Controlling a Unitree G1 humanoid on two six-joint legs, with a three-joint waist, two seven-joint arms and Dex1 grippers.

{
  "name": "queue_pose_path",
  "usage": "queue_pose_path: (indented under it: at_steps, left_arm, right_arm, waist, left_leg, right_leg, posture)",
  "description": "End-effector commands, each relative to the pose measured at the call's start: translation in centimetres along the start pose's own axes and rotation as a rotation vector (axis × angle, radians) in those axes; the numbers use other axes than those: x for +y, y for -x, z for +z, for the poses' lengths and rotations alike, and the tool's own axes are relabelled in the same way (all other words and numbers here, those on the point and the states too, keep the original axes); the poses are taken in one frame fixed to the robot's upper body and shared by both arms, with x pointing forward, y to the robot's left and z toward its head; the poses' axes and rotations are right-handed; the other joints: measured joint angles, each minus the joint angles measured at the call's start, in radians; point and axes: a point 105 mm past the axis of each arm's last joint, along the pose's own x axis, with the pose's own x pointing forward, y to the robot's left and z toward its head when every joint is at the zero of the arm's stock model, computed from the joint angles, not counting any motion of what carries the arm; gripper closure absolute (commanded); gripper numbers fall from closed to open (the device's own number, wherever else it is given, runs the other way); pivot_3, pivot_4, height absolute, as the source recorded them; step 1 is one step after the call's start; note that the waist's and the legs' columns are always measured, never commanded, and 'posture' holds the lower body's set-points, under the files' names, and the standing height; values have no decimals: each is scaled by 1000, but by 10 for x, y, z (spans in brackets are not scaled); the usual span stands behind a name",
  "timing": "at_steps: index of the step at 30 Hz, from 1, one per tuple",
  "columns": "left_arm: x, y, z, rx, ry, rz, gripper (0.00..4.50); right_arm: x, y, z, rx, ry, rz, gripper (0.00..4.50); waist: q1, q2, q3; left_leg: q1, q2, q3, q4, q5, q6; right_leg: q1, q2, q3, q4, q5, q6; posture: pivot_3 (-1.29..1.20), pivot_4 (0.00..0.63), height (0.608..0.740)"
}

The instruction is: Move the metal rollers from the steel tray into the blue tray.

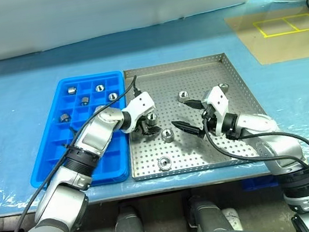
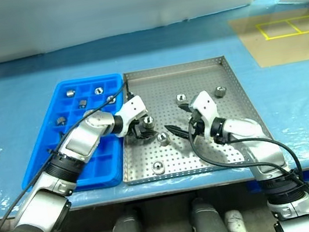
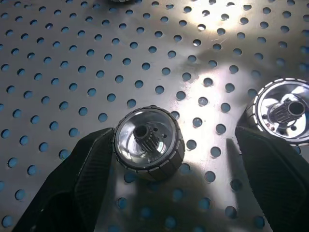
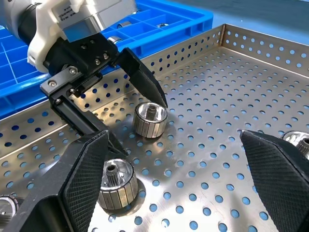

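Left gripper (image 4: 137, 121) straddling a metal roller (image 4: 150, 119)
Fingers spread either side of it on the steel tray (image 4: 227, 92), blue tray (image 4: 164, 19) behind.

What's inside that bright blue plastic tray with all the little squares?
The bright blue compartmented plastic tray holds five small shiny metal rollers, each in its own square near the far end. The left arm covers part of the tray, so the squares under it can't be checked.

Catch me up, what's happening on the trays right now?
The left gripper is down in the steel tray with its fingers open around one metal roller, not yet closed on it. The right gripper hovers open over the tray's middle, holding nothing. Five rollers already sit in compartments at the far end of the blue tray, and about five more lie loose on the steel tray.
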Motion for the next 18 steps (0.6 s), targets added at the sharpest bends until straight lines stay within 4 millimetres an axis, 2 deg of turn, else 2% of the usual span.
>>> queue_pose_path:
  at_steps: [1, 3, 7, 8, 11, 15, 18]
  left_arm:
    - [4, 2, -2, 12, 4, 26, 689]
    - [4, 0, 0, -6, 25, 33, 1188]
    - [4, -1, -1, -10, 41, 37, 2569]
    - [4, -1, -1, -14, 50, 40, 2800]
    - [6, 1, 3, -50, 91, 70, 2796]
    - [21, 14, 27, -208, 170, 180, 2796]
    - [37, 37, 40, -341, 271, 336, 2796]
  right_arm:
    - [0, 4, 13, -44, 31, -3, 0]
    - [0, 4, 13, -41, 34, -4, 0]
    - [0, 4, 13, -39, 36, -4, 0]
    - [-1, 5, 13, -38, 36, -4, 0]
    - [-1, 5, 13, -36, 38, -3, 0]
    - [-2, 5, 14, -38, 38, -2, 0]
    - [-1, 1, 14, -38, 42, 20, 0]
  waist:
    - [-1, 0, 0]
    - [-2, 0, 0]
    - [-1, 0, 0]
    - [-1, 0, 0]
    - [-1, 0, 0]
    - [-1, 0, 0]
    - [-1, 0, 0]
  left_leg:
    - [0, 0, 0, 0, 0, 0]
    - [1, 0, 0, 0, 0, 0]
    - [1, 0, 0, 0, 0, 0]
    - [1, 0, 0, 0, 0, 0]
    - [1, 0, 0, 0, 0, 0]
    - [0, 0, 0, 1, 0, 0]
    - [0, 0, 0, 1, -1, 1]
  right_leg:
    - [0, 0, 0, 0, 0, 0]
    - [0, 0, 0, 0, 0, 0]
    - [0, 0, 0, 0, 0, 0]
    - [1, 0, 0, 0, 0, 0]
    - [1, 0, 0, 0, 0, 0]
    - [1, 0, 0, 0, 0, 0]
    - [1, 0, 0, 0, 0, 0]
  posture:
    - [-234, 150, 740]
    - [-233, 150, 740]
    - [-230, 150, 740]
    - [-230, 150, 740]
    - [-231, 150, 740]
    - [-218, 150, 740]
    - [-185, 150, 740]
